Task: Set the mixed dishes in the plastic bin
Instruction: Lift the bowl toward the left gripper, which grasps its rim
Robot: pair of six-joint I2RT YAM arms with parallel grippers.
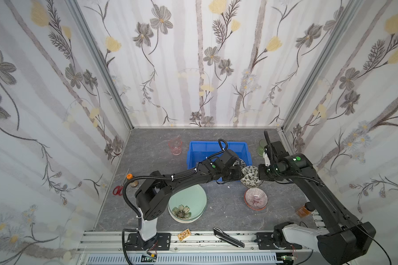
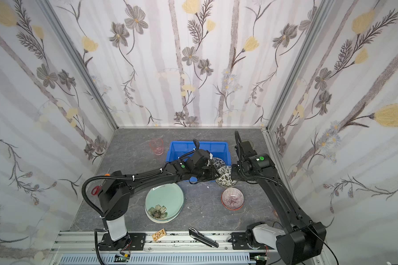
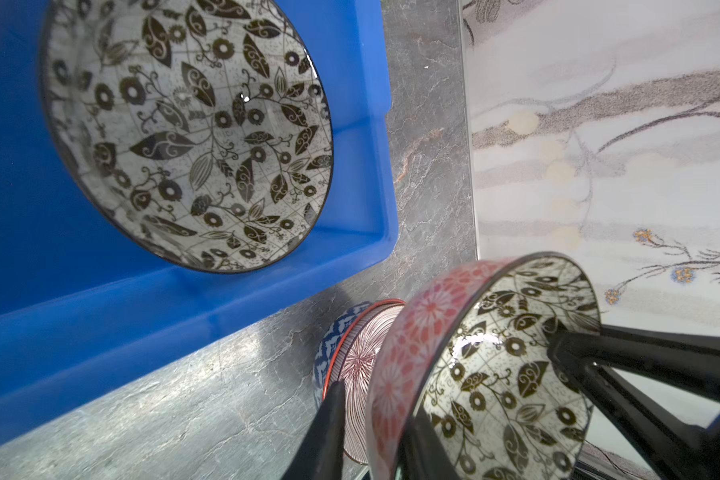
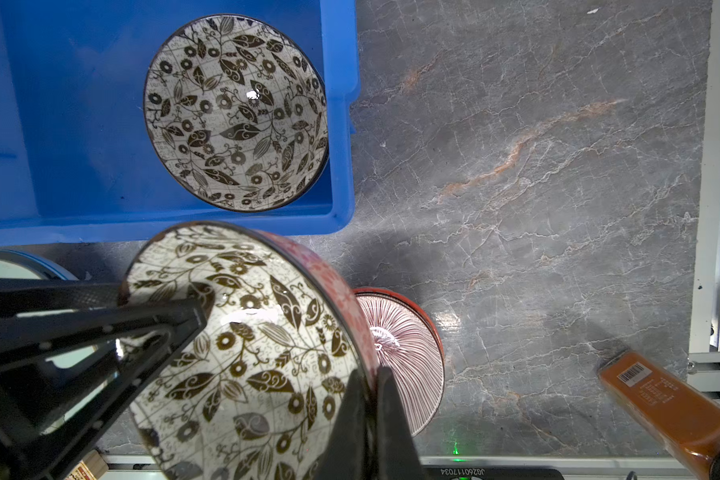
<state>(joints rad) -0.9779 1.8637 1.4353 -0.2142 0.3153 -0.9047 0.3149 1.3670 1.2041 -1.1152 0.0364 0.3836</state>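
A bowl [image 1: 251,175] [image 2: 225,175], black-and-white leaf pattern inside and red floral outside, hangs tilted just off the front right corner of the blue plastic bin [image 1: 216,145] [image 2: 198,144]. My right gripper [image 4: 371,374] [image 1: 260,174] is shut on its rim. My left gripper [image 3: 375,403] [image 1: 240,171] straddles the opposite rim, one finger inside; the outer finger stands slightly off the wall. A matching bowl [image 3: 184,133] [image 4: 233,112] lies in the bin. On the table sit a striped bowl [image 1: 255,198] stacked on a blue-white one [image 3: 329,345], a pale green plate [image 1: 189,204], a pink tumbler [image 1: 175,146] and a green tumbler [image 1: 261,146].
Red-handled scissors [image 1: 118,190] and an orange-capped bottle [image 1: 131,179] lie by the left wall. A brown bottle [image 1: 305,210] [image 4: 674,411] lies at the right edge. A black tool [image 1: 228,237] and a small box [image 1: 184,234] rest on the front rail.
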